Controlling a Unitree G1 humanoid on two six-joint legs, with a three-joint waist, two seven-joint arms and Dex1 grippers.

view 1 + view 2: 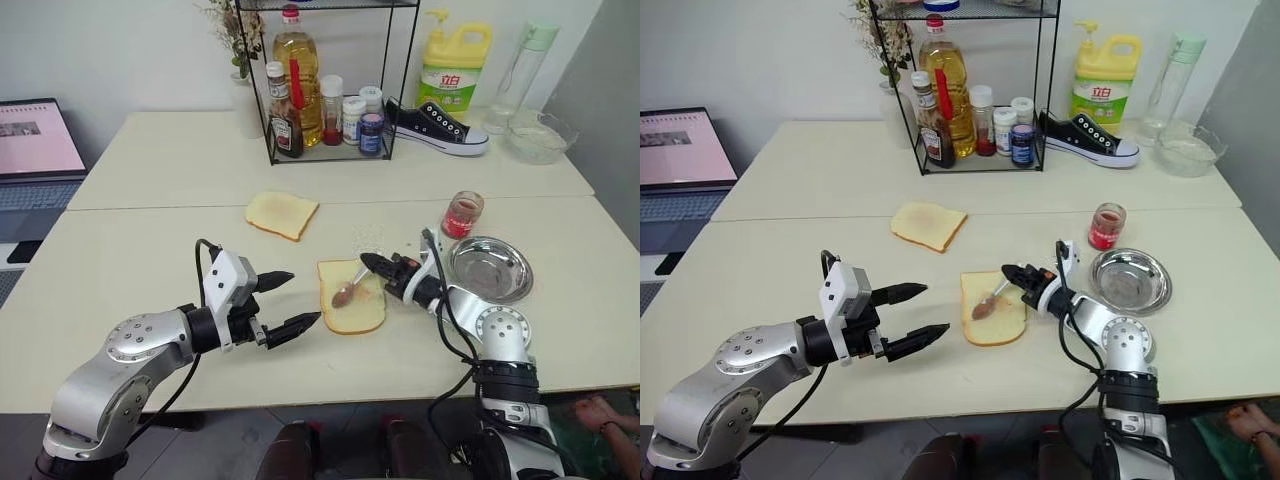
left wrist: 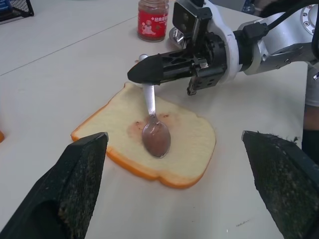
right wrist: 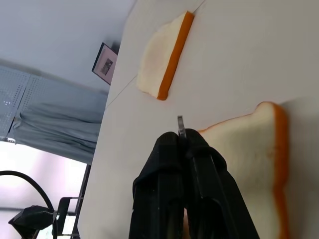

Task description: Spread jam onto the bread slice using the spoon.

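Fingers of the right gripper (image 1: pixel 368 262) are pinched tight on the spoon (image 2: pixel 153 124) handle, its bowl resting on the bread slice (image 1: pixel 352 296) over a faint smear of jam (image 2: pixel 135 128) (reddish, thin). Just left of the slice, the left gripper (image 1: pixel 290 297) hovers spread wide and empty. A jam jar (image 1: pixel 463 214) stands beside the steel dish (image 1: pixel 490 268).

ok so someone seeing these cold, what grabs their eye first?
Probably the right tool, shut on the spoon, whose bowl rests on the bread slice at the table's middle, over a faint smear of jam. Next, the left tool held wide open just left of that slice. Oddest bystander: a black sneaker at the back of the table beside the wire rack of bottles.
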